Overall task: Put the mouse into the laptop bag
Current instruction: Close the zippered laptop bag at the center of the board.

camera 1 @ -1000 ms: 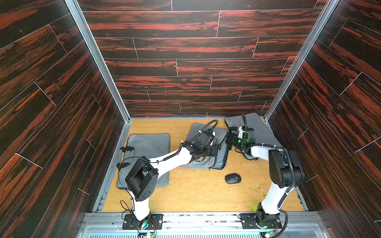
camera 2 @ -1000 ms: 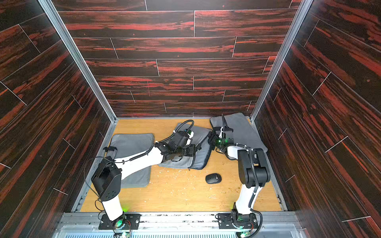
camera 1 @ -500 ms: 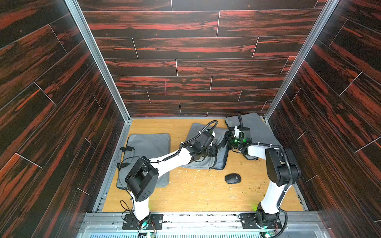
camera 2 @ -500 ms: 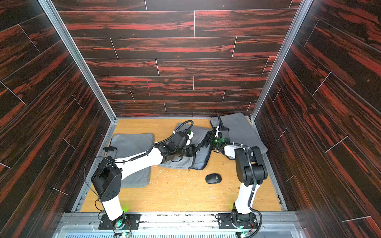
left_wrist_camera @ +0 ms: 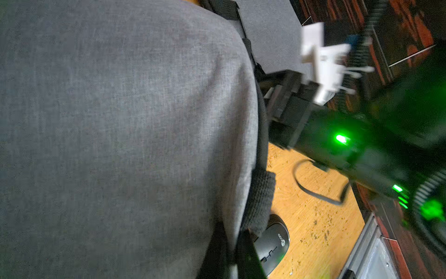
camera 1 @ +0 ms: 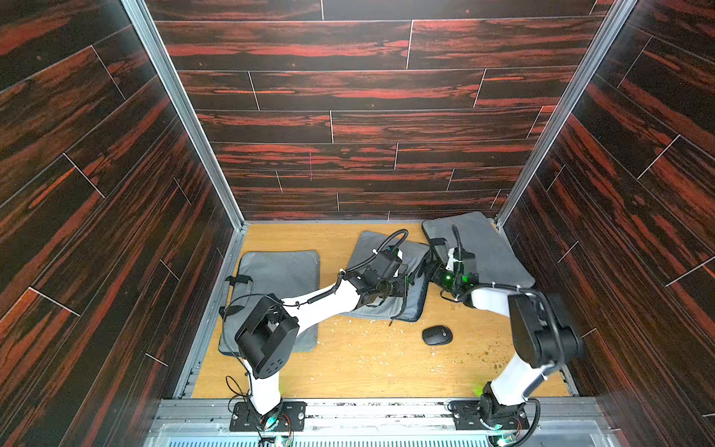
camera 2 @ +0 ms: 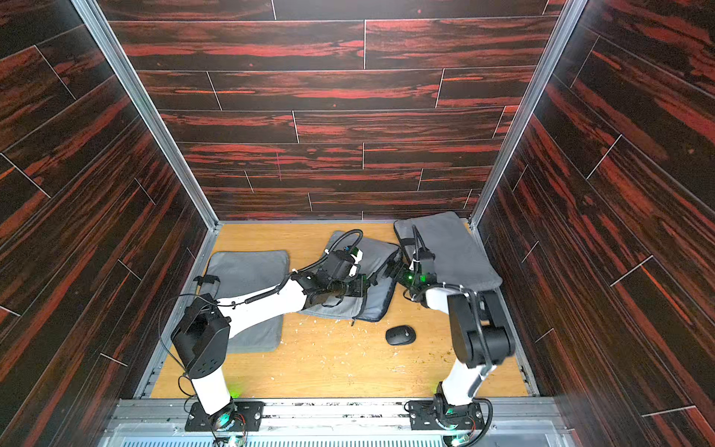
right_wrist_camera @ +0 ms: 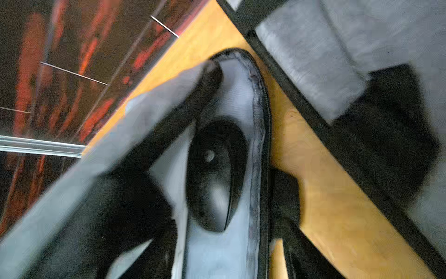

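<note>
The grey laptop bag point(camera 1: 371, 244) point(camera 2: 377, 251) lies mid-table. My left gripper point(camera 1: 402, 288) point(left_wrist_camera: 233, 241) is shut on its top flap point(left_wrist_camera: 120, 120) and holds it lifted. My right gripper point(camera 1: 421, 271) point(right_wrist_camera: 217, 248) is at the bag's open right edge, with its fingers point(right_wrist_camera: 135, 207) spread apart and nothing between them. Just beyond them a black mouse point(right_wrist_camera: 212, 178) lies on the pale lining inside the bag. Another black mouse point(camera 1: 437, 335) point(camera 2: 400, 334) point(left_wrist_camera: 272, 244) sits on the wooden table in front of the bag, apart from both grippers.
A second grey bag point(camera 1: 278, 271) lies flat at the left under my left arm. A third point(camera 1: 483, 247) lies at the back right corner, behind my right wrist. Dark wood-pattern walls close in three sides. Crumbs speckle the table.
My right gripper has shifted a little toward the front, up to the bag's open edge. My left gripper still holds the flap, and the mouse on the table has not moved.
</note>
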Controlling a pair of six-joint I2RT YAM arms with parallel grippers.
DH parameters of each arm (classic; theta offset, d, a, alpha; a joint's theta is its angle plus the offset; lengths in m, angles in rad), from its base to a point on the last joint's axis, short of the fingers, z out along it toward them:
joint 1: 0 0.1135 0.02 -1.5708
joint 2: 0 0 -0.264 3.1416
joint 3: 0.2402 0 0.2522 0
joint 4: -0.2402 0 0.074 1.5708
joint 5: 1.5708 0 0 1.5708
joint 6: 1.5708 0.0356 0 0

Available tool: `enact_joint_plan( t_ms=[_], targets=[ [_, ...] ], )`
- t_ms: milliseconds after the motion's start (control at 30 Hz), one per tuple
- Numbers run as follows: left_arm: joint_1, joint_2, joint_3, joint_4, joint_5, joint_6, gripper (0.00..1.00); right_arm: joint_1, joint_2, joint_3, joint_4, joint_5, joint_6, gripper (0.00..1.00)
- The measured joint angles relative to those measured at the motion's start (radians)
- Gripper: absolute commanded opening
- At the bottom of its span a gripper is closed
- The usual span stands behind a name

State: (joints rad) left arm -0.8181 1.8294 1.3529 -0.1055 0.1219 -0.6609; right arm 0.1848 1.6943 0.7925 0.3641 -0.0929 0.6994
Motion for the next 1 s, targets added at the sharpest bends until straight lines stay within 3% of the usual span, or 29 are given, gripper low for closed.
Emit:
enact_joint_plan(
  t_ms=[233,467,500,567,700,800,1000],
  targets=[
    [0.002,0.016,-0.024,0.044,0.01,-0.031,0.0,0.0,-0.12,-0.123,0.031,0.011,0.019,0.69],
    [0.002,0.076,-0.028,0.093,0.04,-0.05,0.02,0.001,-0.121,-0.132,0.058,-0.008,0.041,0.74],
    [0.002,0.085,-0.028,0.1,0.044,-0.051,0.06,0.001,-0.12,-0.134,0.062,-0.003,0.045,0.75],
    [0.001,0.103,-0.028,0.109,0.047,-0.055,0.23,0.001,-0.12,-0.14,0.065,0.011,0.049,0.75],
    [-0.007,0.144,-0.024,0.114,0.013,-0.045,0.77,0.001,-0.119,-0.152,0.063,0.035,0.051,0.75],
    [-0.008,0.146,-0.032,0.109,-0.039,-0.042,0.92,0.003,-0.119,-0.163,0.062,0.051,0.05,0.77],
    [-0.021,0.0,-0.203,0.157,-0.22,-0.045,0.98,0.054,-0.119,-0.182,0.051,0.085,0.047,0.9]
  ],
)
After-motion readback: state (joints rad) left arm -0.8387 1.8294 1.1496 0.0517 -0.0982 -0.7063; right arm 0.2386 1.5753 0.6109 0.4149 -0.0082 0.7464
